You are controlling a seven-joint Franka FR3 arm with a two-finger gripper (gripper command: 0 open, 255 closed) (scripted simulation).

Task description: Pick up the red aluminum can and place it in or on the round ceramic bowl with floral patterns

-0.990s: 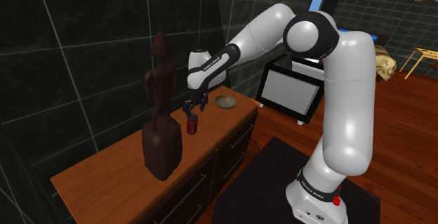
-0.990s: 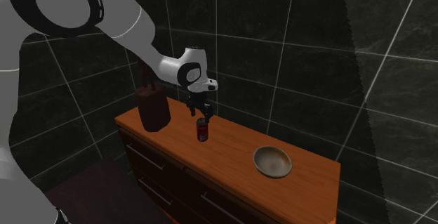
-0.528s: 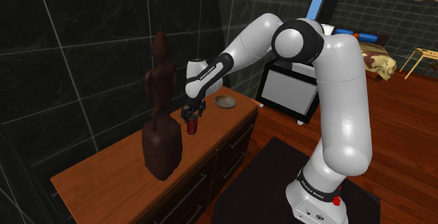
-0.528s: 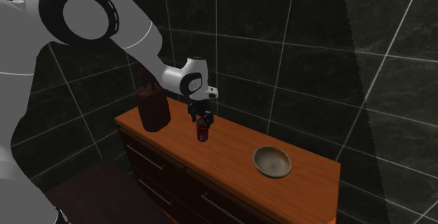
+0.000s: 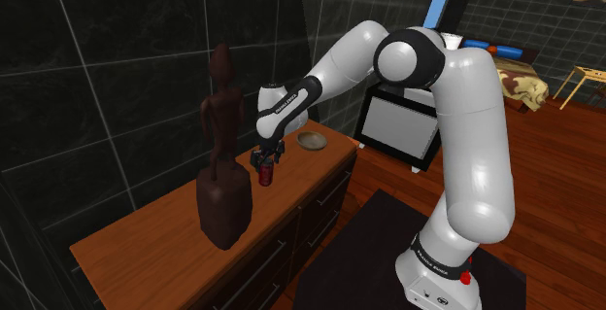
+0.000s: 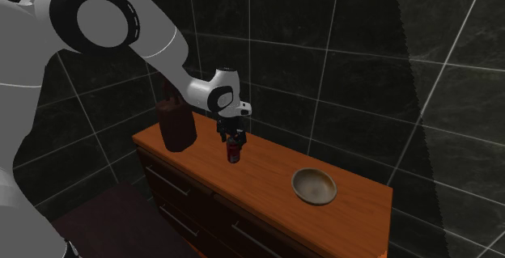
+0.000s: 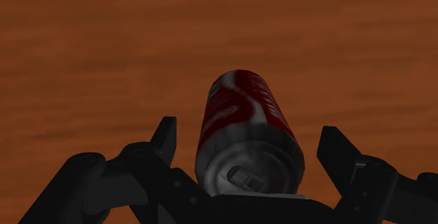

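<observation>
The white arm [image 5: 466, 114] reached from the stand at the lower right of the shoulder view up and over to the middle left. There it bent down to a long wooden cabinet [image 5: 146, 250] running from lower left toward the centre. A tall dark figure statue [image 5: 221, 191] stood on the cabinet top at centre left of that view, near the can but apart from it. The shallow round bowl [image 6: 314, 186] sat at the lower right of centre in the second exterior view, well apart from the can and empty.

The red can [image 6: 234, 154] stood upright on the cabinet top near the middle of that view, up and left of the bowl. Its long axis was vertical and ran along the line of the hand. The black gripper [image 6: 234, 139] hung straight over it. In the wrist view the can's silver top [image 7: 246, 138] sat close under the palm. The fingers [image 7: 166, 140] stood wide on either side of it, with wood showing in each gap, so nothing was clasped. The can looked centred between them, so closing on it seemed the step in hand, then a lift and a carry toward the bowl.
</observation>
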